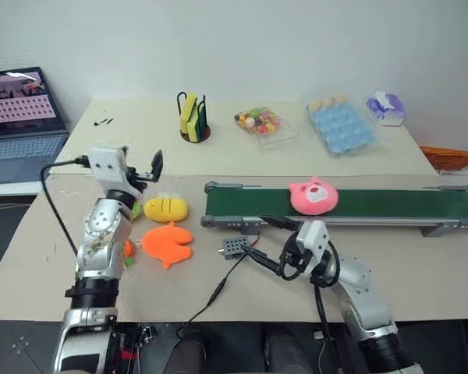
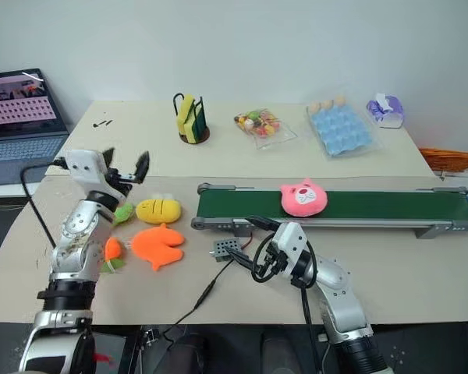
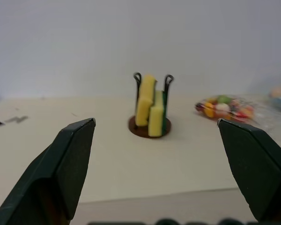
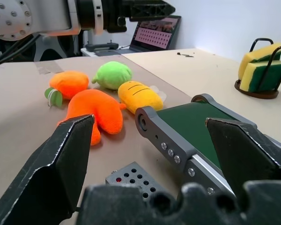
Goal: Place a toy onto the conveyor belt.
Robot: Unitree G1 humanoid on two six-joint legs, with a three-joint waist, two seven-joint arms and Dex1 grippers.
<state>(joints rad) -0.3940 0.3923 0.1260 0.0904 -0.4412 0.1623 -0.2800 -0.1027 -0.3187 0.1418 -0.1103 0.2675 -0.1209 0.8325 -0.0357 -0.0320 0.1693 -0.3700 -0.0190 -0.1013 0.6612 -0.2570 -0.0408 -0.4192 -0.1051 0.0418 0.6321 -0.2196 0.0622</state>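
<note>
The toy (image 1: 313,195), a flat pink plush animal head, lies on the conveyor belt (image 1: 390,206), a little left of the belt's middle. The dark green belt runs left to right across the table in a grey frame. My left gripper (image 1: 144,167) is raised at the table's left above the other plush toys, open, with nothing between its fingers (image 3: 70,159). My right gripper (image 1: 263,241) hovers low in front of the belt's left end roller (image 4: 145,123), open and empty, pointing left toward the plush pile.
Yellow plush (image 1: 165,208), orange plush (image 1: 168,243), green plush (image 4: 112,74) and a carrot plush (image 4: 68,82) lie left of the belt. A small grey box (image 1: 234,247) with cable sits in front. Sponge holder (image 1: 193,118), candy bag (image 1: 259,122), blue egg tray (image 1: 340,126) and laptop (image 1: 19,117) stand behind.
</note>
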